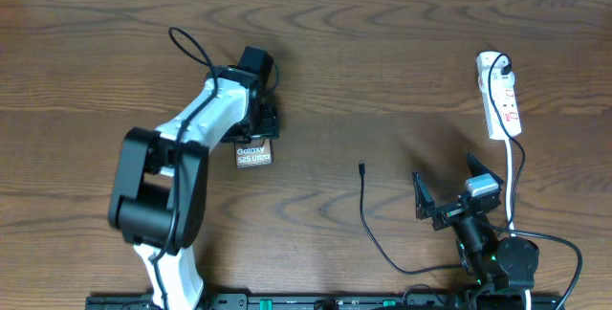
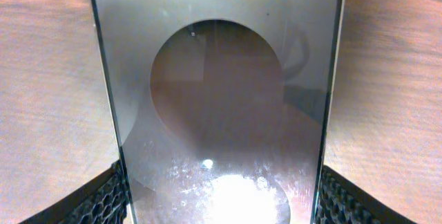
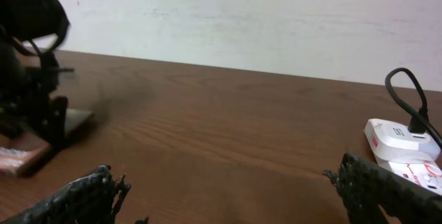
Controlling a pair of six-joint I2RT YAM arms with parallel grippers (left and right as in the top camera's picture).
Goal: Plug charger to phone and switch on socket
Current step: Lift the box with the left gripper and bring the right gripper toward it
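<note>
The phone (image 1: pixel 254 154) is held in my left gripper just over the wooden table, with its "Galaxy S25 Ultra" text showing. My left gripper (image 1: pixel 258 123) is over its far end, one finger against each long edge. In the left wrist view the phone screen (image 2: pixel 217 99) fills the space between the fingers (image 2: pixel 217 210). The charger cable (image 1: pixel 365 216) lies loose on the table, its plug tip (image 1: pixel 361 166) to the right of the phone and apart from it. The white socket strip (image 1: pixel 504 104) lies at the far right with a black plug in its far end. My right gripper (image 1: pixel 451 188) is open and empty, near the cable and socket.
In the right wrist view the open fingers (image 3: pixel 235 196) face bare table, with the socket (image 3: pixel 404 148) at the right and the phone (image 3: pixel 21 156) in the left gripper at the far left. A white cord (image 1: pixel 513 181) runs from the socket past the right arm. A wall stands behind the table.
</note>
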